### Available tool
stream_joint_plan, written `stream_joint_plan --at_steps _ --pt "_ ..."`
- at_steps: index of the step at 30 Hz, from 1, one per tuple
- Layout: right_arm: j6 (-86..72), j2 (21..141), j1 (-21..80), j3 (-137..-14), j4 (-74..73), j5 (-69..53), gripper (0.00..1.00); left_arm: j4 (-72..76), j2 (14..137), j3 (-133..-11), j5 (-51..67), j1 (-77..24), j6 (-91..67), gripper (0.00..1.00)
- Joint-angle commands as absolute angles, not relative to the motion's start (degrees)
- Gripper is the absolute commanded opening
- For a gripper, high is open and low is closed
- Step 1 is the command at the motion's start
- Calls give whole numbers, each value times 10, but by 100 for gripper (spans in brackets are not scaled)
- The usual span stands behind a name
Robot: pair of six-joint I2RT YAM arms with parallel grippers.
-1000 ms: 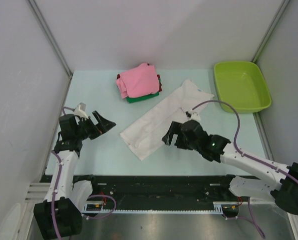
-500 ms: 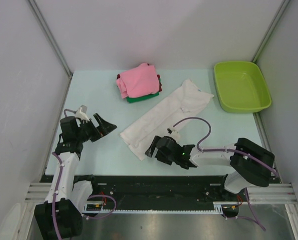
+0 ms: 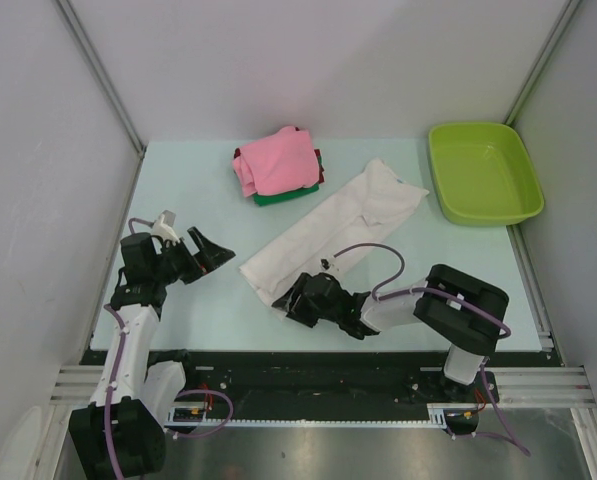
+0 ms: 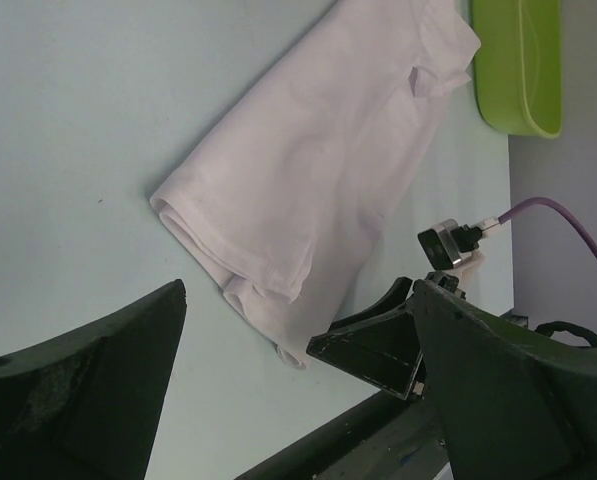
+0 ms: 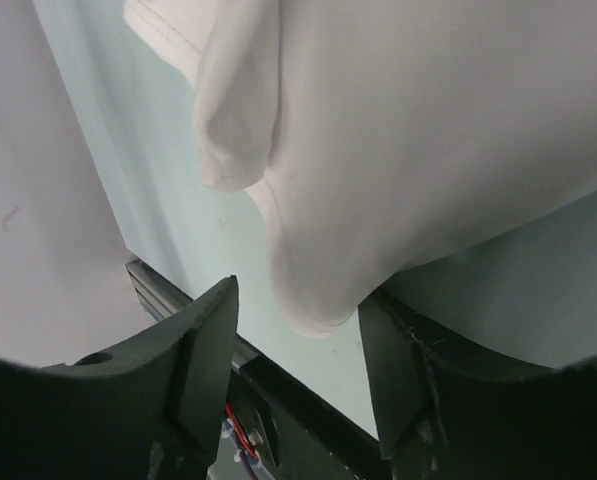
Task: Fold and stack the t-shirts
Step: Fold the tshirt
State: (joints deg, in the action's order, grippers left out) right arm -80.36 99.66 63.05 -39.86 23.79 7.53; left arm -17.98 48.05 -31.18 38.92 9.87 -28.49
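Note:
A white t-shirt (image 3: 333, 222) lies folded lengthwise, slanting across the middle of the table; it also shows in the left wrist view (image 4: 318, 170) and the right wrist view (image 5: 408, 130). A stack with a pink t-shirt (image 3: 278, 160) on dark red and green ones sits at the back. My right gripper (image 3: 288, 298) is open, low at the white shirt's near corner, whose tip (image 5: 313, 305) lies between the fingers. My left gripper (image 3: 210, 255) is open and empty above the table at the left, apart from the shirt.
A lime-green plastic tub (image 3: 483, 172) stands at the back right, also in the left wrist view (image 4: 523, 70). The table's black front rail (image 3: 318, 365) runs just nearer than my right gripper. White walls close in both sides.
My right arm has swept left and toward the near edge, dropping its gripper from the shirt's middle to its near corner. The left arm has hardly moved.

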Motion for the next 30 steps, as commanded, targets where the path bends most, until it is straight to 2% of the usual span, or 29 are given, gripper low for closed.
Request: stream_joint_plan --at_steps 1,4,5,6,7,15,26,30 --pt "-808 1035 634 -392 206 75 46 -174 474 -319 410 97 -279 100" --pt "-806 1042 634 -392 197 80 31 -175 471 -319 408 96 -278 100" --pt "-805 1043 632 -393 193 82 18 -175 472 -319 408 97 -278 99" --pt "-802 1044 629 -393 181 84 12 -175 473 -319 409 96 -277 100" --pt "-801 1043 628 -393 176 85 0 -175 474 -319 409 98 -277 100" --pt "-733 972 632 -391 51 113 0 -171 476 -317 415 75 -283 100" --pt "-665 820 636 -291 -104 124 0 -112 441 -252 308 -163 -377 100" --pt "-688 698 637 -229 -179 141 0 -84 446 -229 273 -221 -403 99"
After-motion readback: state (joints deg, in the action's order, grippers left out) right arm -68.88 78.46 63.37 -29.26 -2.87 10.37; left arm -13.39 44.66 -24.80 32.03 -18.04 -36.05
